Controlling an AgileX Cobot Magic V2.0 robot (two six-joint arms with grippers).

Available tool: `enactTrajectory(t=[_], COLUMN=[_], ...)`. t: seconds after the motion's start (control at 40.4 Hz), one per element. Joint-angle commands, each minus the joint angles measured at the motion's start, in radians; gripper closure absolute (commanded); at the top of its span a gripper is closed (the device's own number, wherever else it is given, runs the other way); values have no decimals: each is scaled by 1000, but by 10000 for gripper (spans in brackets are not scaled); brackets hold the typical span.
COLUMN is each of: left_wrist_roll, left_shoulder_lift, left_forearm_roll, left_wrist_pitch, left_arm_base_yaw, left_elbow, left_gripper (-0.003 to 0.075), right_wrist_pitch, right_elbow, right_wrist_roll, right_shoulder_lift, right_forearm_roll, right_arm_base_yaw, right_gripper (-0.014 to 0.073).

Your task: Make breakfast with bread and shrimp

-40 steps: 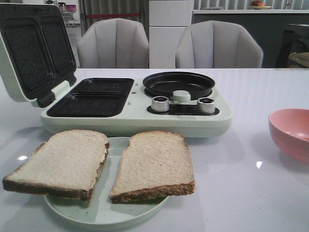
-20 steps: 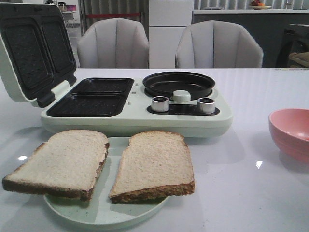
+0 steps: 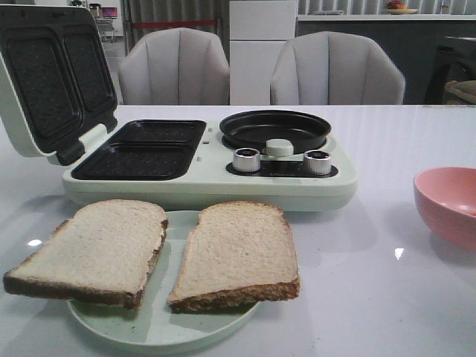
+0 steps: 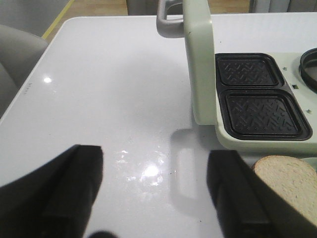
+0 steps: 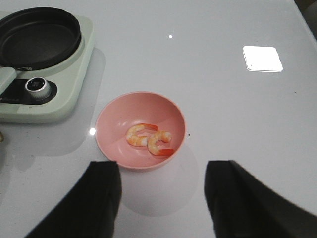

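While both arms hang above the white table (image 3: 387,297), neither has hold of anything: the left gripper (image 4: 156,198) shows its two dark fingers (image 4: 74,188) spread wide over bare tabletop, and the right gripper (image 5: 161,203) likewise has its fingers (image 5: 237,203) set well apart, nothing between them. Two slices make up the bread (image 3: 167,253), lying side by side on a pale green plate (image 3: 156,331) at the near left of the table, the left slice overhanging the plate's rim and the two slightly apart along their inner edges; a corner of one slice also shows in the left wrist view (image 4: 290,181). Just beyond the plate stands a pale green breakfast maker (image 3: 216,186), its lid (image 3: 44,74) swung open and upright on the left, two dark ridged sandwich wells (image 3: 145,149) exposed, and a round black pan (image 3: 275,128) seated on its right half. Two silver knobs (image 3: 247,159) and a pale green round knob (image 3: 280,147) sit in front of the pan. The shrimp (image 5: 148,140), two curled orange-and-white pieces touching each other, lie in a pink bowl (image 5: 111,124) on the table to the right of the appliance, well apart from the bread. Two grey chairs (image 3: 338,71) stand at the far side of the table
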Motion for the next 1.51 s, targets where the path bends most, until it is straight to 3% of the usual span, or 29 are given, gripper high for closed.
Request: enactTrajectory(t=[0.0, 0.149, 0.471, 0.669, 0.768, 0.942, 1.14, 1.487], left_wrist_roll=[-7, 115, 403, 426, 312, -204, -569, -679], left_shoulder_lift=[9, 12, 153, 343, 429, 546, 684, 863], left_forearm_roll=[-5, -8, 23, 259, 441, 948, 1279, 1409], left_wrist_pitch=[-75, -84, -18, 12, -55, -9, 33, 63], left_arm_base_yaw=[-6, -91, -499, -725, -817, -983, -1030, -1030], left_elbow=[-27, -27, -27, 10, 75, 138, 170, 170], left_gripper=[126, 137, 137, 137, 138, 138, 165, 200], right_wrist_pitch=[-66, -66, -66, -66, -66, -66, -66, -66], right_elbow=[-26, -26, -26, -26, -26, -26, -26, -26], right_wrist_roll=[-4, -4, -4, -4, -4, -4, -4, -4], right_shoulder_lift=[11, 11, 11, 11, 11, 11, 11, 11], right_forearm_roll=[-1, -1, -1, -1, -1, -1, -1, -1], right_arm_base_yaw=[-4, -4, -4, -4, -4, -4, -4, -4], right_gripper=[76, 76, 76, 76, 76, 76, 76, 76])
